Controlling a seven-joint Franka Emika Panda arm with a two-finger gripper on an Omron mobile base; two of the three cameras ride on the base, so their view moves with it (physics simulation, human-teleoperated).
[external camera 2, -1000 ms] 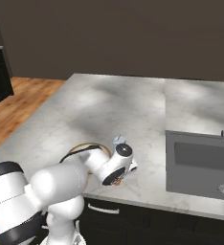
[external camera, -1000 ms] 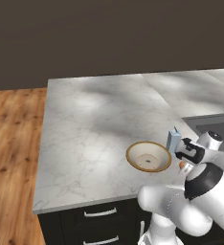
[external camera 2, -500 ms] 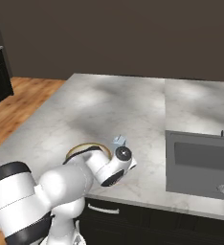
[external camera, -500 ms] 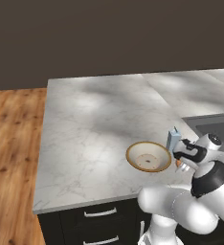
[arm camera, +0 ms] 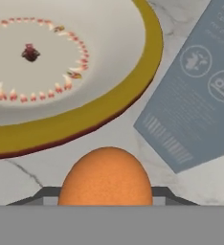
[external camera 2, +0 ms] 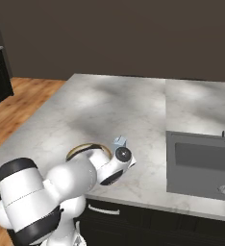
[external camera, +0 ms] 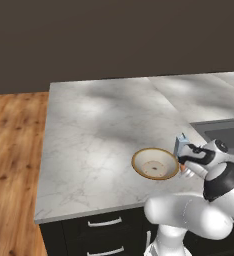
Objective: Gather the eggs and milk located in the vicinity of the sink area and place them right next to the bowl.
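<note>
On the left of the marble table (external camera: 99,125) sits the bowl (external camera: 155,163), close to the front edge; in the hand view its golden rim (arm camera: 109,115) fills the upper left. Just right of it stands the milk (external camera: 181,145), a pale blue carton already placed next to the bowl, seen in the hand view as a printed blue panel (arm camera: 200,86). Right of that again the gripper (external camera: 188,168) hangs low over the table, and its jaws are set narrow around the orange-brown egg (arm camera: 106,177), which sits between the fingertips at the bottom of the hand view and shows as a small orange spot under the hand in the left base view. Farthest right lies the sink (external camera 2: 201,163), well apart from all this.

The step in hand looks like the delivery of this egg: it is carried into the gap between bowl and carton. Whether it already touches the table I cannot tell. The next move would call for a gentle lowering onto the marble beside the rim, then a release that does not let the egg roll, and clearance from the carton on the way out. The pale egg I cannot place.

Against the frame a second ago, the hand has dropped lower and crept a little toward the bowl; bowl and carton have not shifted, and the grip width is unchanged
</note>
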